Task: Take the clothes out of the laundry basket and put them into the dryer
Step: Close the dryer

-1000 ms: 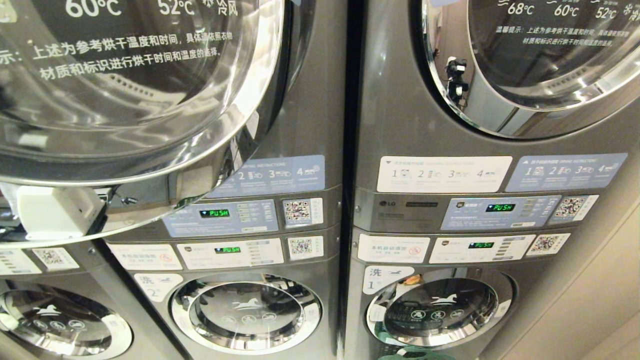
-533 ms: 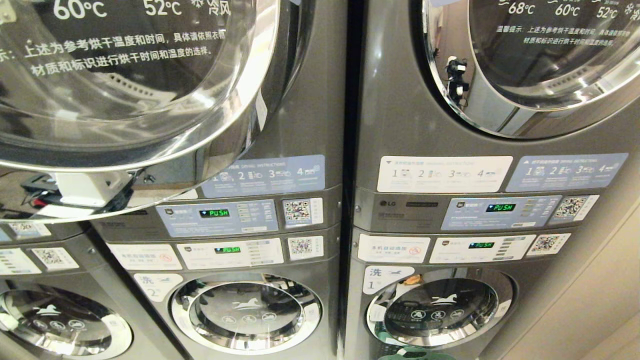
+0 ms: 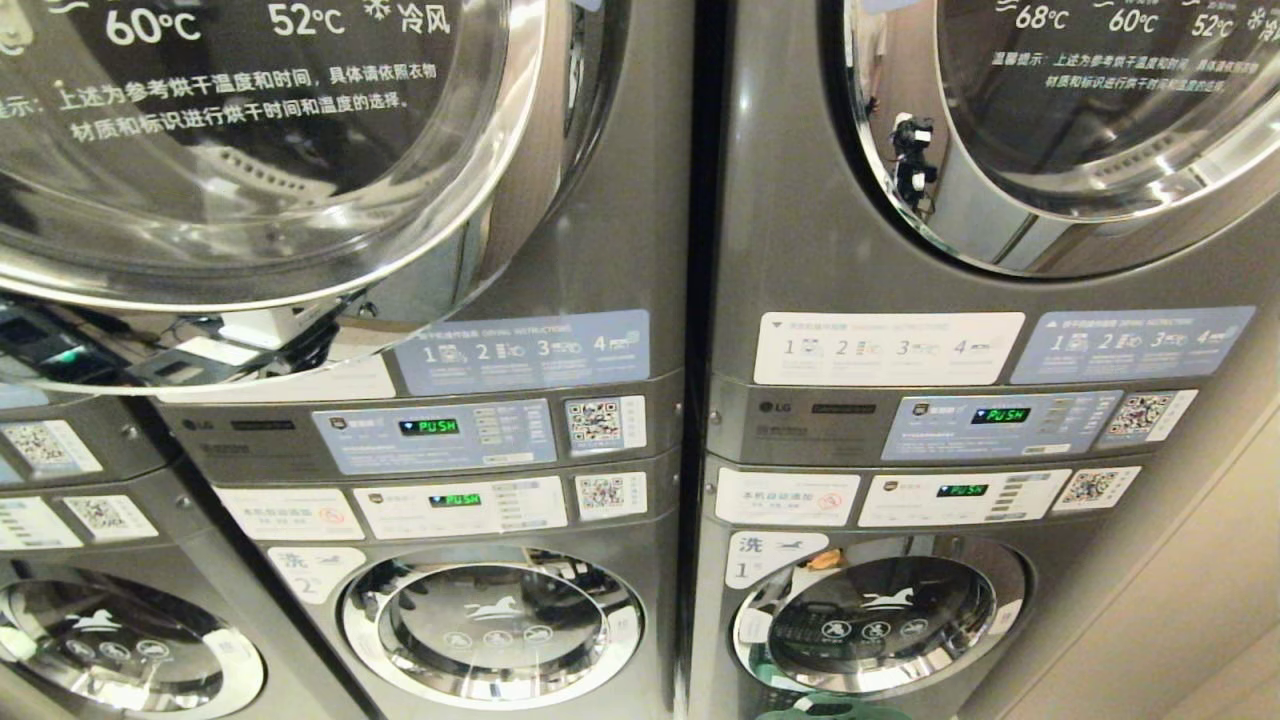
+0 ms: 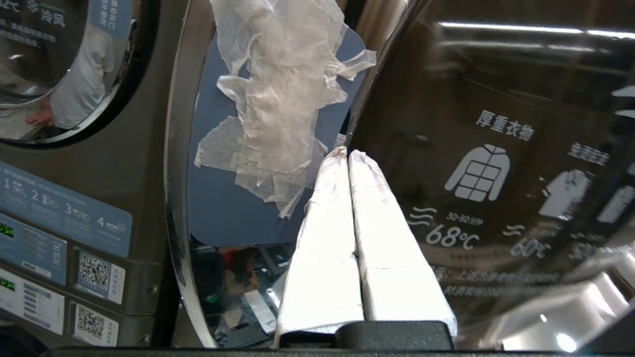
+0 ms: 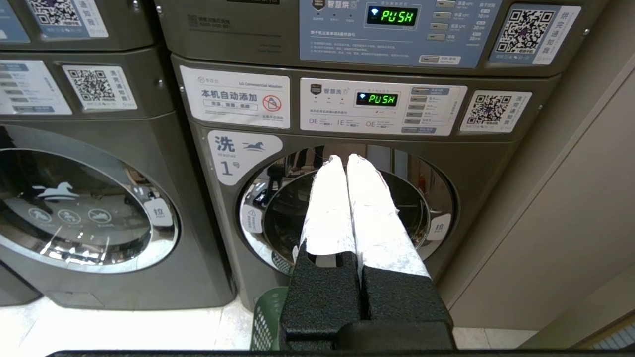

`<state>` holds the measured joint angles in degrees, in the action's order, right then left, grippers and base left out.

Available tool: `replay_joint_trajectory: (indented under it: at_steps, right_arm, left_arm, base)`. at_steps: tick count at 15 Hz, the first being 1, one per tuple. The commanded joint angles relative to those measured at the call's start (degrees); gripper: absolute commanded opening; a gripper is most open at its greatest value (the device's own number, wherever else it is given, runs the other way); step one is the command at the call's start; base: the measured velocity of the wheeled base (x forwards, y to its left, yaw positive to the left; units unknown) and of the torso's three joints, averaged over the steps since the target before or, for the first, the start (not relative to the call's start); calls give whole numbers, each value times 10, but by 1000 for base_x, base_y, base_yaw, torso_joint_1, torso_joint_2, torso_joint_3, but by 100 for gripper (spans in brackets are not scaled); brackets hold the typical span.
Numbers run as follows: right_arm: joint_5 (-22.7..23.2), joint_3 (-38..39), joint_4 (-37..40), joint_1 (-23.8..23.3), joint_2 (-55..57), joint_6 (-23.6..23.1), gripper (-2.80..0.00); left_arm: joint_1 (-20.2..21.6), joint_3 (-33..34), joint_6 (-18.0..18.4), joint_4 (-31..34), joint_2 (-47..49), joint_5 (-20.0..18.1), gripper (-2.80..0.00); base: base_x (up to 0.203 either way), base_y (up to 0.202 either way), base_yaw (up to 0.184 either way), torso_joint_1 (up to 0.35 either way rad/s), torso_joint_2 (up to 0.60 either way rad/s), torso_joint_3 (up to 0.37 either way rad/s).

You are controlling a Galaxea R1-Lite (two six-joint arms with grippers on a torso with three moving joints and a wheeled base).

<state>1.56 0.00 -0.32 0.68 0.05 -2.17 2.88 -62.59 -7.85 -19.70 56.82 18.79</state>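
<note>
The dryer (image 3: 625,240) is the upper left machine, and its round glass door (image 3: 250,160) stands ajar. My left gripper (image 4: 347,152) is shut and empty. Its taped fingertips rest at the edge of the dark door glass (image 4: 496,173), which is printed with garment icons. It is outside the head view. My right gripper (image 5: 346,158) is shut with nothing in it and hangs low, pointing at the washer marked 1 (image 5: 347,208). The green laundry basket (image 5: 265,322) stands on the floor below that washer, and its rim (image 3: 815,708) shows in the head view. No clothes are in view.
A second stacked pair (image 3: 950,400) stands on the right with its upper door (image 3: 1080,130) shut. Another washer (image 5: 74,208) is further left. A beige wall (image 5: 555,238) bounds the right side. A blue sheet with torn white tape (image 4: 278,109) lies behind the left fingertips.
The dryer's glass door has swung back towards the machine, so its lower rim sits higher and more of the panel beneath shows. The rest of the scene is still.
</note>
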Motion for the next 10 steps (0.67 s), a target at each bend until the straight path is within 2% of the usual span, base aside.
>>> replay_joint_trajectory:
  at_steps: [1, 3, 6, 10]
  right_arm:
    - [0, 3, 0, 0, 0, 0, -280]
    - [0, 3, 0, -1, 0, 0, -280]
    - [0, 3, 0, 0, 0, 0, -280]
    - [0, 3, 0, 0, 0, -1, -280]
  left_arm:
    - [25, -3, -7, -21, 56, 3, -280]
    - [58, -11, -23, -52, 97, 2, -280]
    - [79, -54, -34, -72, 162, -10, -280]
    - [103, -111, -33, -117, 246, -62, -280]
  base:
    - [0, 0, 0, 0, 0, 0]
    - [0, 0, 0, 0, 0, 0]
    - [0, 0, 0, 0, 0, 0]
    - [0, 0, 0, 0, 0, 0]
